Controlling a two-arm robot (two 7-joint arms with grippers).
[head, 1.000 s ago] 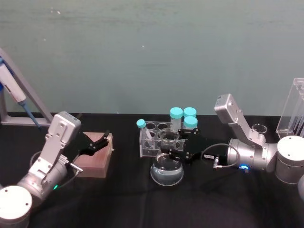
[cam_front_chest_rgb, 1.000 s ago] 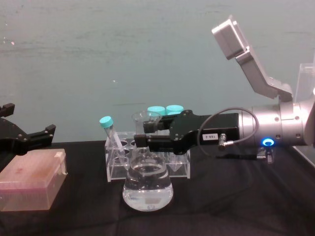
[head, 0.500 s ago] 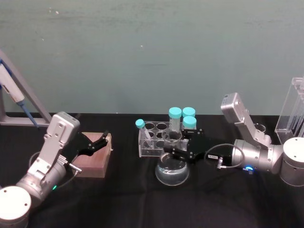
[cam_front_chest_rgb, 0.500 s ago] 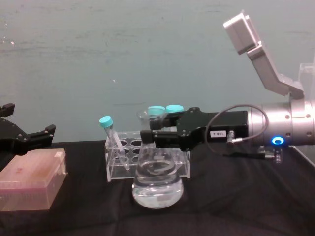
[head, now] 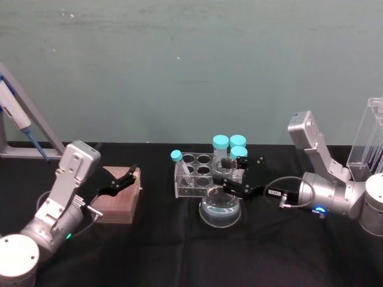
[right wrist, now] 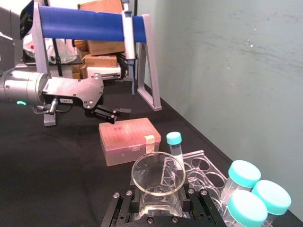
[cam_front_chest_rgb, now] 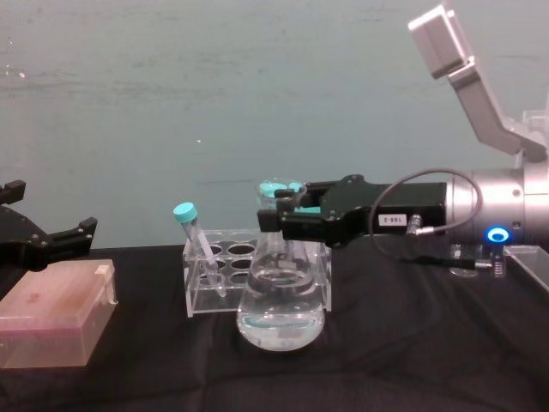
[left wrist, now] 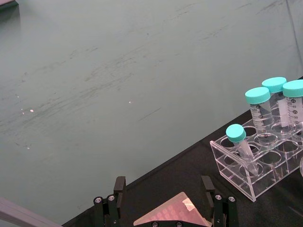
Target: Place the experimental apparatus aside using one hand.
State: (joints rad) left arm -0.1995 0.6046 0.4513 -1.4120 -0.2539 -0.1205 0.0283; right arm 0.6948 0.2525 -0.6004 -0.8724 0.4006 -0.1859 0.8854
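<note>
**Two silver robot arms with black grippers**

The right gripper [cam_front_chest_rgb: 279,220] is matte black and two-fingered, with small screws and a white label. Behind it sits a silver cylindrical wrist with a glowing blue ring, a looping grey cable and a pale boxy camera bracket. The left gripper [head: 122,181] matches, with a small green light behind it.

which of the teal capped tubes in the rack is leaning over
The lone teal-capped tube at the rack's left end; it tilts, while the three wider-capped tubes at the other end stand upright.
</note>
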